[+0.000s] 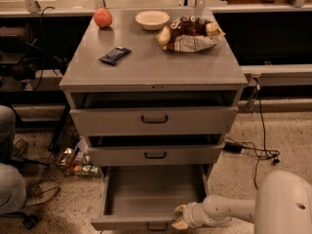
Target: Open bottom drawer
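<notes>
The bottom drawer (152, 190) of the grey cabinet is pulled far out, and its inside looks empty. Its front panel (131, 224) with a small black bar handle (157, 226) sits at the lower edge of the view. My gripper (178, 217) is at the right end of that front panel, at its top rim, on the end of my white arm (229, 209). The middle drawer (155, 155) and the top drawer (154, 119) above stand slightly ajar.
On the cabinet top (151, 65) lie an apple (103, 17), a white bowl (152, 19), a chip bag (187, 33) and a dark snack bar (115, 55). A person's leg (9, 179) is at the left. Cables (253, 150) run on the floor at the right. Small clutter (75, 161) lies beside the cabinet.
</notes>
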